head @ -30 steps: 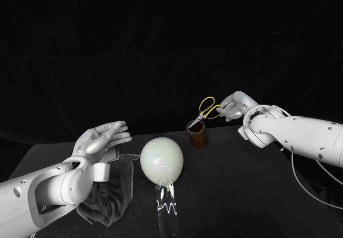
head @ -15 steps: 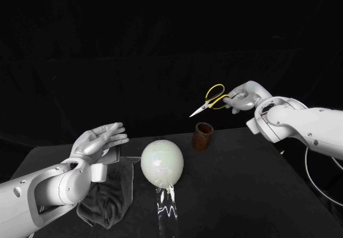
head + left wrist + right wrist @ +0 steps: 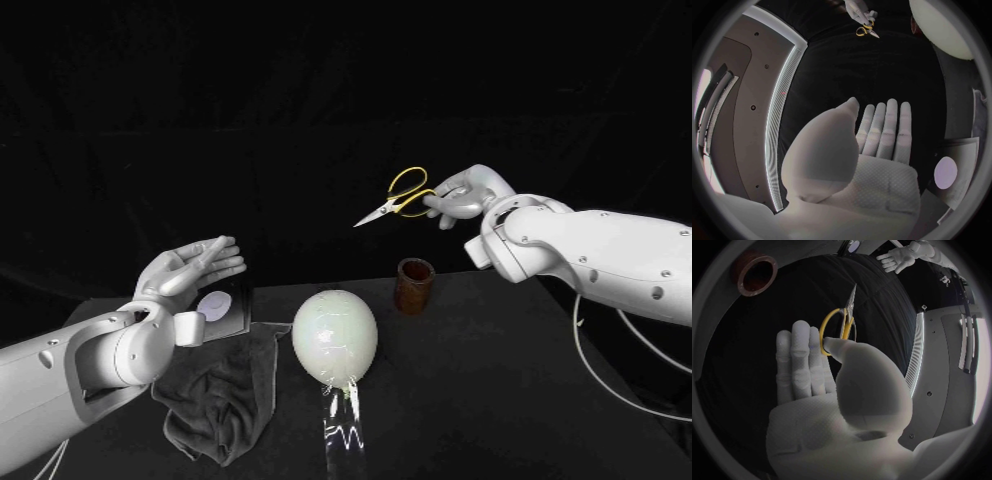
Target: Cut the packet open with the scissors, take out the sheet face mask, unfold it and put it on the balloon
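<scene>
Scissors (image 3: 392,200) in raised right hand (image 3: 464,196)

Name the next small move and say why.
Probably lower the left hand onto the packet and grip it: the right hand holds the scissors aloft, clear of the cup, while the left hand is open and the packet lies beside it.

Scissors (image 3: 392,200): bare metal blades, glossy yellow handles. Balloon (image 3: 335,338): smooth, glossy, pale skin. Cloth (image 3: 216,405): dark, matt, soft folds. Cup (image 3: 414,285): brown, matt. Packet (image 3: 228,305): smooth, dark. Desk (image 3: 519,400): matt black. Left hand (image 3: 188,270), right hand (image 3: 462,195): matt silver, palms finely dimpled. Right arm (image 3: 620,260): smooth white plastic.
</scene>
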Robot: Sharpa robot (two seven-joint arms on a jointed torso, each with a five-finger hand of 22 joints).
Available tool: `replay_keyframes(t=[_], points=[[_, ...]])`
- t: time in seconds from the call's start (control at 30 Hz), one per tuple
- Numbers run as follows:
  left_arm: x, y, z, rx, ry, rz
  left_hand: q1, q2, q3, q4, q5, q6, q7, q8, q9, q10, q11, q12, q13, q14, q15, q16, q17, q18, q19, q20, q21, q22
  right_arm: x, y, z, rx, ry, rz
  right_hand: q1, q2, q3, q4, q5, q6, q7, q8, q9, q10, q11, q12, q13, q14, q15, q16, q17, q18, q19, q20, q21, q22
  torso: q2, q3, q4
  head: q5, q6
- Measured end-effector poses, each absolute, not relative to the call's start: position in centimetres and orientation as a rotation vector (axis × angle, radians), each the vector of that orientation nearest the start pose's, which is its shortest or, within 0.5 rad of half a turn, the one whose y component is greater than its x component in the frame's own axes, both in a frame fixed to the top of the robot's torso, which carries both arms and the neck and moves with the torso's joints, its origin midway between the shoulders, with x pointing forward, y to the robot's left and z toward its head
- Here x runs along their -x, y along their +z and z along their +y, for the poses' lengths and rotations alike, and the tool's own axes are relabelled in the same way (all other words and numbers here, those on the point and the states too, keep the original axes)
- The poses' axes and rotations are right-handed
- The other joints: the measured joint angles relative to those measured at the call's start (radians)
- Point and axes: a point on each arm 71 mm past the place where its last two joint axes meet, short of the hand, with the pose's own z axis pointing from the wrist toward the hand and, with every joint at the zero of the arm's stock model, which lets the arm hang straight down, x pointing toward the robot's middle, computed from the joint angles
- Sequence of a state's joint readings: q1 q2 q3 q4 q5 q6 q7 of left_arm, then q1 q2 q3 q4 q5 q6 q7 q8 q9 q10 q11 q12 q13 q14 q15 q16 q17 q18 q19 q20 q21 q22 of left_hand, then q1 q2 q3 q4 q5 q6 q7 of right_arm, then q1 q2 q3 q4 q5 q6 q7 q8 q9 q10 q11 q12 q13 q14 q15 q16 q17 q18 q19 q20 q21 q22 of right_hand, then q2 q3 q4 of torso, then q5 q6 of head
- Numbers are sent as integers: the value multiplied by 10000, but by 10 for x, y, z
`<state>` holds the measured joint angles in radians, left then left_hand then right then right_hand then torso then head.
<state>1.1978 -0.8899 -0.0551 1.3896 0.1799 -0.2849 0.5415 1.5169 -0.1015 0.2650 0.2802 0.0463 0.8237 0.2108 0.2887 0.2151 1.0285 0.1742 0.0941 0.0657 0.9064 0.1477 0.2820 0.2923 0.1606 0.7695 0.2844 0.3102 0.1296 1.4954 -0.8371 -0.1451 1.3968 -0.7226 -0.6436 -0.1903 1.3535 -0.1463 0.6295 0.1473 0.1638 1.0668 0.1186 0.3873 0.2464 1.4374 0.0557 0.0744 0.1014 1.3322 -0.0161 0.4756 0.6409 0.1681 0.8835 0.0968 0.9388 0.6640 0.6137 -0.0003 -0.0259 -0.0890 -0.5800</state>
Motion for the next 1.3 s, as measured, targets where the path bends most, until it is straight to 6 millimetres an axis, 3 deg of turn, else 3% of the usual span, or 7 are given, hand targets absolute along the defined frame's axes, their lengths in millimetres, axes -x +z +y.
replay_keyframes(t=[0.2,0.33,0.4,0.5,0.73,0.9,1.3], points=[[-526,-169,300,12282,-14745,11206,0,0,0,0,0,0,0,-66,-35,-27,48,-109,0,-192,72,-246,-41,-4,-221,33,-181,-104,-563,-88,-240,-7379,6959,13724,-80,1,23,-80,-2,-30,-2,35,53,62,-5,-1,6,9,-3,36,19,-5,0,0,46,44,-2,-12,54,148,83],[-535,-154,309,11752,-14701,11185,-25,-111,0,0,0,0,0,-123,-71,-46,143,-246,-2,-1140,306,-892,-290,-91,-1069,60,-711,-379,-572,-96,-221,-7588,7072,13751,-82,0,26,-83,-18,-31,-1,35,59,63,-6,0,6,11,-3,36,24,-22,1,0,52,80,20,-29,66,296,132],[-541,-144,312,11282,-14650,11261,-56,-165,-30,-27,0,-1,0,-182,-108,-119,216,-280,-18,-1347,381,-1062,-374,-304,-1400,72,-897,-475,-576,-102,-212,-7691,7097,13781,-123,42,69,-126,-20,-33,0,35,59,63,-6,0,6,11,-2,36,32,-58,1,1,103,99,34,-31,79,361,144],[-549,-131,313,10645,-14524,11369,-79,-189,-84,-1,0,-82,-31,-234,-128,-191,278,-281,-21,-1402,436,-1150,-427,-303,-1650,76,-992,-534,-580,-110,-197,-7778,7189,13895,-144,68,81,-139,-39,-65,-8,41,60,63,-6,-1,7,12,-1,36,45,-65,-35,-35,110,119,57,-40,118,476,167],[-566,-98,315,9150,-13936,11623,-218,-326,-362,27,0,-204,-52,-369,-183,-784,404,-306,-30,-2634,592,-1679,-846,-689,-3483,87,-1757,-802,-579,-128,-159,-7558,7707,14268,-181,110,54,-167,-85,-97,-9,91,89,64,-6,-1,21,14,4,36,48,-73,-35,-35,156,169,129,-85,244,706,186],[-573,-86,305,8352,-13573,11996,-272,-493,-797,19,0,-1046,-173,-769,-374,-2125,673,-330,-69,-2850,710,-1789,-953,-691,-3482,86,-1757,-775,-576,-138,-133,-7045,8064,14461,-180,111,54,-167,-97,-99,-7,92,100,64,-6,-2,20,25,17,35,52,-77,-35,-35,156,173,184,-100,316,977,151],[-590,-87,265,6187,-12068,13887,-317,-421,-2464,113,0,-943,-194,-784,-339,-1947,607,-329,-34,-2409,688,-1835,-987,-692,-2610,58,-1414,-643,-569,-159,-99,-6170,8538,14834,-257,191,97,-264,-214,-131,-7,88,133,86,-28,-21,33,26,20,69,68,24,-70,-70,195,217,258,-148,455,1481,25]])
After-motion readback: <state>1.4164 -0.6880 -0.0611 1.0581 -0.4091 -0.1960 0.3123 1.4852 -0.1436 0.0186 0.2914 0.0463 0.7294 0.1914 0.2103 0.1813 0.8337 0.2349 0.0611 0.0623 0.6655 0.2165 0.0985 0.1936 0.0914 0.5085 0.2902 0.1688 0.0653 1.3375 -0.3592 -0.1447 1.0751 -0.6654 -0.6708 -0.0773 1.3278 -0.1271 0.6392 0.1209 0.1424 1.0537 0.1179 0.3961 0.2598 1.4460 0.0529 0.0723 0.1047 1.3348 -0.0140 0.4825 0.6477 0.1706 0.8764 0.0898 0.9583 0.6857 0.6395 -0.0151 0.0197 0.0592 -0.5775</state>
